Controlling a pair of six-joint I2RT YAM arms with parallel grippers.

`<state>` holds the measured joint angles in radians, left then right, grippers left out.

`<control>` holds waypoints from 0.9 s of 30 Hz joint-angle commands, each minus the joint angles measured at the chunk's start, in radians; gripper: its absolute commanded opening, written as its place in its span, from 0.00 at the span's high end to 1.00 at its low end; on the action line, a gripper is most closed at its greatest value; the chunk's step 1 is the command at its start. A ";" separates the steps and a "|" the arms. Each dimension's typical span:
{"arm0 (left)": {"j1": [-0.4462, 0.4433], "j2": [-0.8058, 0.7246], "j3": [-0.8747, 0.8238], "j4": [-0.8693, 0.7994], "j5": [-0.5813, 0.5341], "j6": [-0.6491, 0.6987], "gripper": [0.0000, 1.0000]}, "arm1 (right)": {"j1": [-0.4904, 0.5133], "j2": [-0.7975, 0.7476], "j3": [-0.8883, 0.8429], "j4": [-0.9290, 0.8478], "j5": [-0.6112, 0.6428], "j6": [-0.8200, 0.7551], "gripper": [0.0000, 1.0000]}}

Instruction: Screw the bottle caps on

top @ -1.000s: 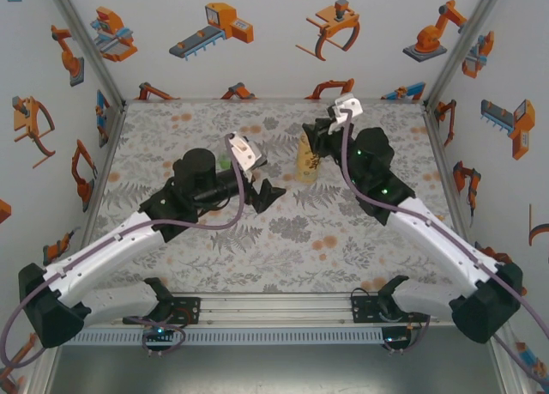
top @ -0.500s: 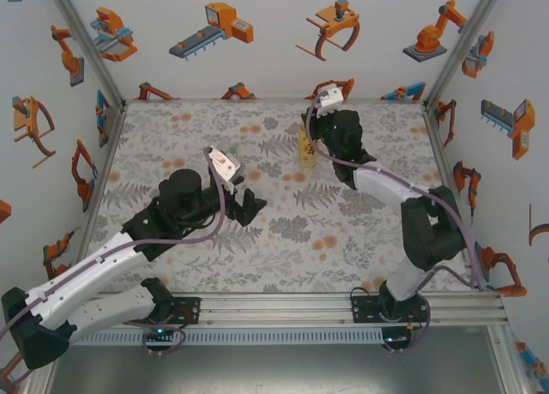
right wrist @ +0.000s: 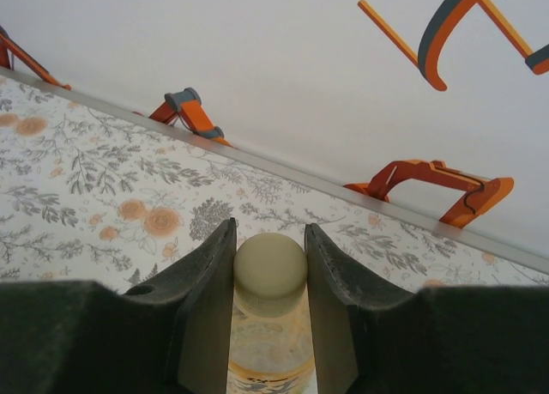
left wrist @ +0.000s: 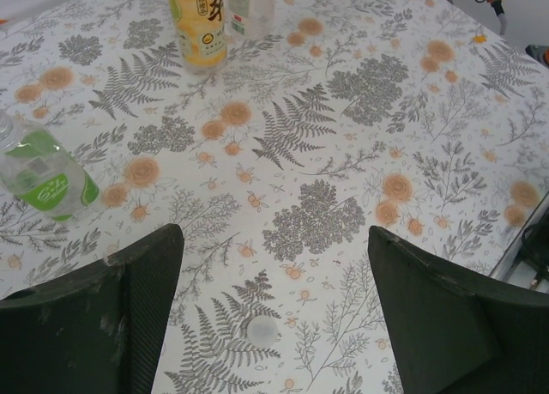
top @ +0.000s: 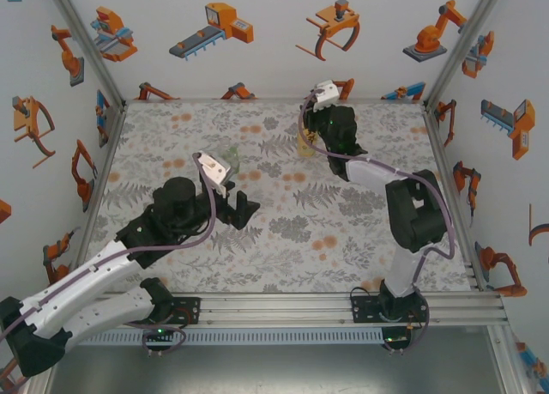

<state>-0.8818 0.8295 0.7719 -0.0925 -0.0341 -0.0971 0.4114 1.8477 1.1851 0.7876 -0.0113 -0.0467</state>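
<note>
My right gripper (right wrist: 269, 239) is shut on a pale yellow-green bottle cap (right wrist: 270, 265) that sits on the neck of the amber, yellow-labelled bottle (right wrist: 270, 355). From above, the right gripper (top: 310, 136) stands over that bottle (top: 304, 147) near the back wall. My left gripper (left wrist: 274, 235) is open with nothing between its fingers, and hangs over a white cap (left wrist: 262, 330) lying flat on the table. Ahead of it stand the amber bottle (left wrist: 199, 25) and a slim clear bottle (left wrist: 251, 3). The short green-tinted bottle (left wrist: 47, 181) stands at its left.
The floral tablecloth (top: 283, 231) covers the whole table. An aluminium rail (right wrist: 360, 192) and a white wall with orange robot pictures stand just behind the amber bottle. The right arm's elbow (top: 416, 209) is folded up high on the right.
The left gripper has drawn back toward the near left, away from the green bottle. The right arm has folded up and its gripper has moved toward the back wall, coming down onto the amber bottle's top.
</note>
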 commanded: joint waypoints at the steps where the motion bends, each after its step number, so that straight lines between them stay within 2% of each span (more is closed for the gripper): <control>1: 0.005 -0.013 -0.011 -0.007 -0.018 -0.019 0.19 | -0.010 0.024 -0.009 0.128 -0.018 -0.012 1.00; 11: 0.005 -0.001 -0.002 -0.021 -0.028 -0.034 0.19 | -0.014 0.016 -0.039 0.141 -0.010 0.019 1.00; 14: 0.005 0.001 0.000 -0.026 -0.031 -0.038 0.19 | -0.014 0.017 -0.041 0.137 -0.006 0.022 0.96; 21: 0.006 0.005 0.009 -0.026 -0.034 -0.031 0.19 | -0.016 0.013 -0.029 0.108 -0.009 0.030 0.70; 27: 0.006 0.015 0.016 -0.026 -0.040 -0.023 0.19 | -0.016 -0.008 -0.014 0.077 -0.013 0.030 0.53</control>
<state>-0.8818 0.8406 0.7700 -0.1177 -0.0624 -0.1181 0.4023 1.8771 1.1526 0.8783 -0.0113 -0.0261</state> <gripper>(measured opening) 0.808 0.459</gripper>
